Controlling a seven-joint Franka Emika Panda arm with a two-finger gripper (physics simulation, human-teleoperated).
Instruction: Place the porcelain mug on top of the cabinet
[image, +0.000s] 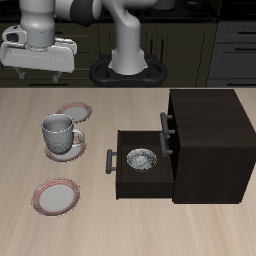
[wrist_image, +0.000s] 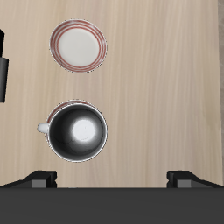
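Note:
The porcelain mug (image: 57, 132) is light grey-white and stands upright on a pink-rimmed plate near the middle of the table's depth. In the wrist view the mug (wrist_image: 77, 131) shows from above, with its handle to one side. The dark cabinet (image: 212, 135) stands apart from it, with its drawer (image: 140, 180) pulled out. My gripper (image: 40, 68) hangs high above the table, over and a little behind the mug. It is open and empty. Its fingertips (wrist_image: 39, 179) show wide apart in the wrist view, clear of the mug.
A small patterned grey bowl (image: 143, 160) lies in the open drawer. A pink-rimmed plate (image: 75, 110) lies behind the mug, and another plate (image: 55, 195) (wrist_image: 79, 45) lies near the table's front edge. The robot's base (image: 128, 70) stands at the back.

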